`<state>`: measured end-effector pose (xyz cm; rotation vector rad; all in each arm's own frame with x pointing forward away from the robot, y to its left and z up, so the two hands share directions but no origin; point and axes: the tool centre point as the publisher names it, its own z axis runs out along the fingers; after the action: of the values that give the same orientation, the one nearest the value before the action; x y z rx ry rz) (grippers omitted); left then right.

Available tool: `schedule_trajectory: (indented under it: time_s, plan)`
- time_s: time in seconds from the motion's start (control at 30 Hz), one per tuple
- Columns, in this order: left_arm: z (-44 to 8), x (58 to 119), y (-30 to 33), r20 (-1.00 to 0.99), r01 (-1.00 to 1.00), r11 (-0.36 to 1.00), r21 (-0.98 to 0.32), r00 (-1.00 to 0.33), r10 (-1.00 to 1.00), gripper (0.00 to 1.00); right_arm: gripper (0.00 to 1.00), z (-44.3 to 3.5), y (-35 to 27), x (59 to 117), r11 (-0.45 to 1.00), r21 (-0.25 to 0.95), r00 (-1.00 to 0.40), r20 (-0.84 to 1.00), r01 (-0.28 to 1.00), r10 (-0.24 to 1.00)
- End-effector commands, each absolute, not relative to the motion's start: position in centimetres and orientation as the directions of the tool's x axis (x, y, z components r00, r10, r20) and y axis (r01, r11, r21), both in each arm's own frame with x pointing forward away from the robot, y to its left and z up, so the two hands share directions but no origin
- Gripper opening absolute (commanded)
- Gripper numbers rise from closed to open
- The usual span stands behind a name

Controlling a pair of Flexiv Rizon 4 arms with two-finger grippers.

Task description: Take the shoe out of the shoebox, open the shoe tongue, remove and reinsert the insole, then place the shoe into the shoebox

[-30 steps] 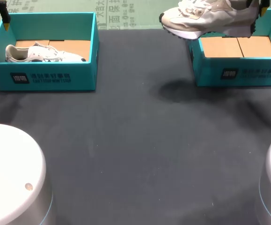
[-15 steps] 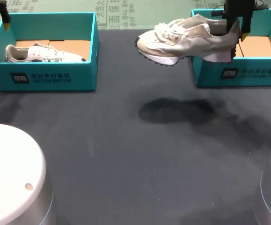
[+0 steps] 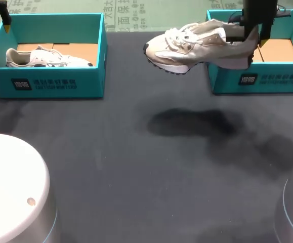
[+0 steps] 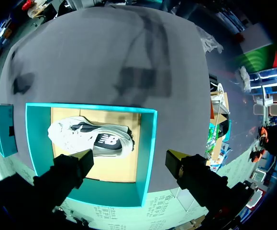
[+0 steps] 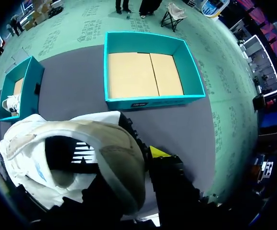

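A beige and white shoe (image 3: 197,44) hangs in the air in front of the right teal shoebox (image 3: 257,81), toe pointing left. My right gripper (image 3: 255,38) is shut on its heel collar. In the right wrist view one finger sits inside the shoe (image 5: 81,158) and a yellow fingertip (image 5: 157,152) shows outside the heel. The right shoebox (image 5: 152,100) holds only its cardboard floor. My left gripper (image 4: 128,158) hovers open above the left teal shoebox (image 4: 148,153), over a white and black shoe (image 4: 90,139) lying on its side. In the head view it (image 3: 4,23) sits at that box's far left corner.
The left shoebox (image 3: 50,83) with its shoe (image 3: 45,58) stands at the back left. A dark cloth (image 3: 146,167) covers the table between and in front of the boxes. My arms' white bases (image 3: 14,192) fill the near corners.
My right gripper has carried the shoe out from above the right box, leftward and toward me, over the dark cloth. The left arm has not moved.
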<state>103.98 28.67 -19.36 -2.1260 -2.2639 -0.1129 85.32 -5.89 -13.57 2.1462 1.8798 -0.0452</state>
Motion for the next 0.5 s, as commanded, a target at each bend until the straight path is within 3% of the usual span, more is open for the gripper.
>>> schedule_trajectory:
  time_s: [0.03, 0.5]
  plan:
    - [-19.3, 103.9, 28.7, 0.077, 0.998, 0.061, 0.033, -0.064, 0.995, 1.0, 0.0, -13.5, -3.5, 82.9, -0.091, 0.219, 0.145, -0.244, 0.971, 0.959]
    - [-19.3, 103.9, 28.7, 0.077, 0.998, 0.061, 0.033, -0.064, 0.995, 1.0, 0.0, -18.3, 3.0, 77.8, -0.088, 0.174, 0.134, -0.272, 0.981, 0.953]
